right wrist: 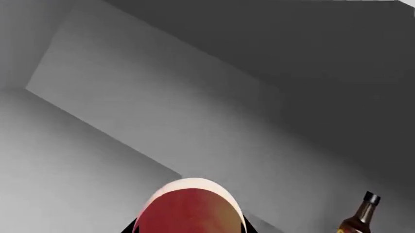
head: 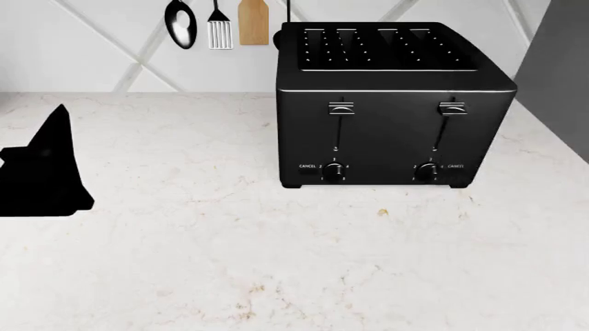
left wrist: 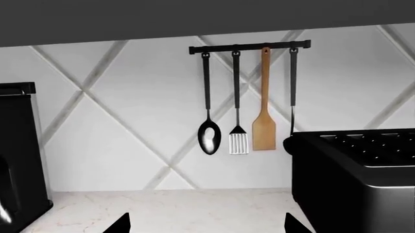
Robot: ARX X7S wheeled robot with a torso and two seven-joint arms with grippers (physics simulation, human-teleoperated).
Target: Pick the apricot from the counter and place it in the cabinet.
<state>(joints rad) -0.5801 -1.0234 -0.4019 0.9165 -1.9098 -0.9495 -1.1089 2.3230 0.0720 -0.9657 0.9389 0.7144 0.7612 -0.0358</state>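
Your right gripper (right wrist: 189,228) has its claw closed on the apricot (right wrist: 189,208), the fruit filling the gap between two dark fingertips at the frame's edge; around it are plain grey cabinet panels (right wrist: 162,111), with a brown bottle (right wrist: 362,217) standing nearby. Your left gripper (left wrist: 206,224) is spread wide and holds nothing, only its two fingertips (left wrist: 120,224) showing above the counter (left wrist: 175,208). Ahead of it a rail of utensils (left wrist: 250,47) hangs on the wall. The black toaster (head: 391,103) sits toward the counter's back right, and a dark appliance (left wrist: 19,155) stands at the opposite side of the left wrist view.
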